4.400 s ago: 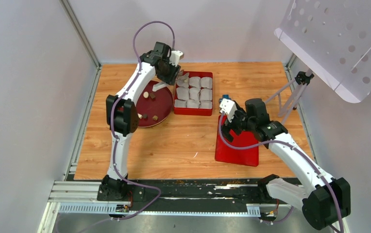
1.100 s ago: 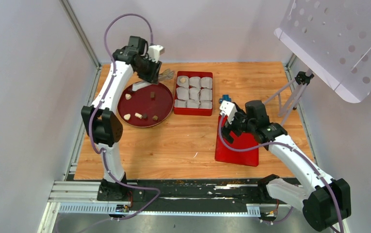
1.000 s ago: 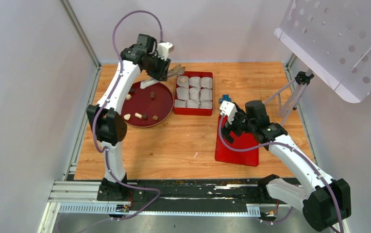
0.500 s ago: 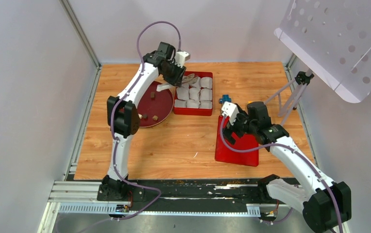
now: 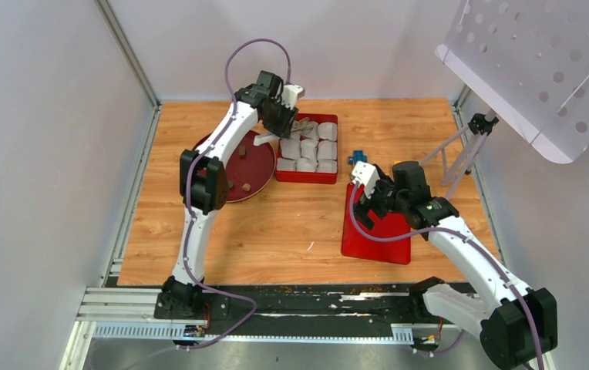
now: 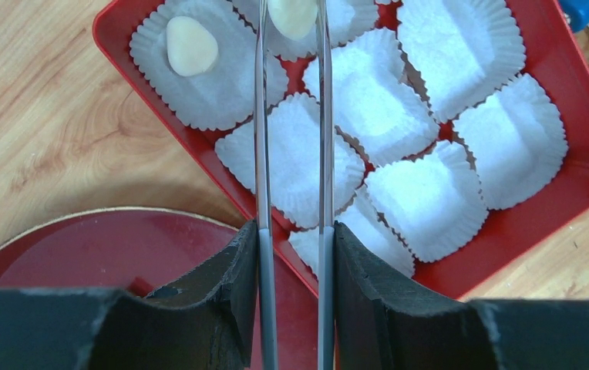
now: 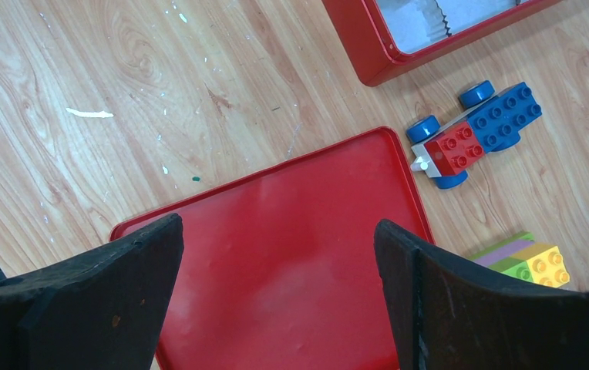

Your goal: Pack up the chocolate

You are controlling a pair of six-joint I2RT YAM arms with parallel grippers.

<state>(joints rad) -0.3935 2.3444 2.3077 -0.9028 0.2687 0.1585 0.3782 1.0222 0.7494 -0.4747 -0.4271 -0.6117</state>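
My left gripper (image 5: 284,122) is shut on metal tongs (image 6: 260,139), its fingertips over the red box's left edge. The tong tips pinch a pale cream chocolate (image 6: 291,15) above the red box (image 6: 584,173) of white paper cups (image 6: 430,196). Another cream chocolate (image 6: 191,45) lies in a corner cup. A few dark chocolates (image 5: 241,153) sit on the dark red round plate (image 5: 254,166), left of the box (image 5: 307,176). My right gripper (image 5: 368,196) is open and empty above a flat red lid (image 7: 291,254).
A blue and red toy car (image 7: 476,131) and a green-yellow block (image 7: 526,262) lie on the wood beyond the lid (image 5: 376,231). A tripod stand (image 5: 461,150) and a perforated panel (image 5: 538,62) are at the right. Walls close in left and back.
My left arm has swung right from over the plate to over the red box, carrying a cream chocolate in the tongs. The right arm has barely moved.
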